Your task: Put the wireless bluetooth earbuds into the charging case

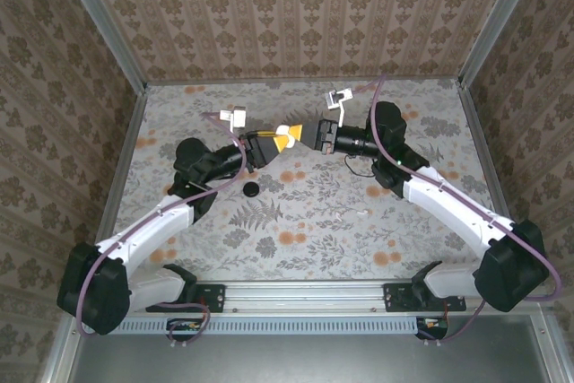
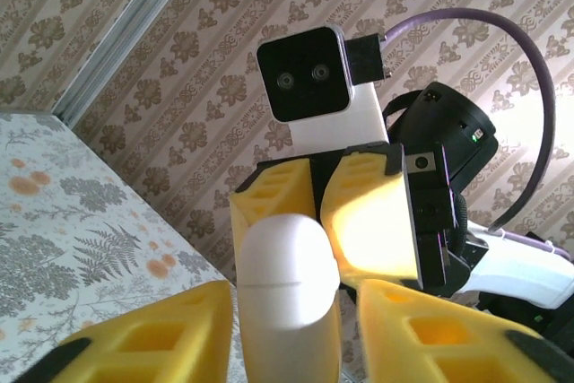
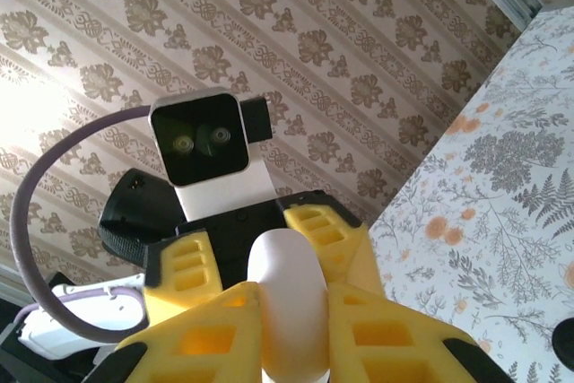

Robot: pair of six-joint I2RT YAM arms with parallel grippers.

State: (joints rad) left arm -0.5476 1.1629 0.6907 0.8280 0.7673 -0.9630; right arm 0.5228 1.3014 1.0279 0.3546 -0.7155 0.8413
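Observation:
The white charging case [image 1: 289, 132] hangs in the air over the middle of the table, between both grippers, which meet tip to tip. My right gripper [image 1: 303, 134] is shut on it: in the right wrist view its yellow fingers [image 3: 202, 338] press on both sides of the case [image 3: 289, 298]. My left gripper [image 1: 280, 137] is open. In the left wrist view its yellow fingers [image 2: 152, 338] stand a little off the case [image 2: 285, 280] on either side. A tiny white piece [image 1: 363, 213] that looks like an earbud lies on the table under the right arm.
A small black round case [image 1: 251, 188] lies on the floral table cloth [image 1: 296, 230] near the left arm, and its edge shows in the right wrist view [image 3: 565, 340]. Patterned walls and metal posts [image 1: 99, 20] close in the table on three sides.

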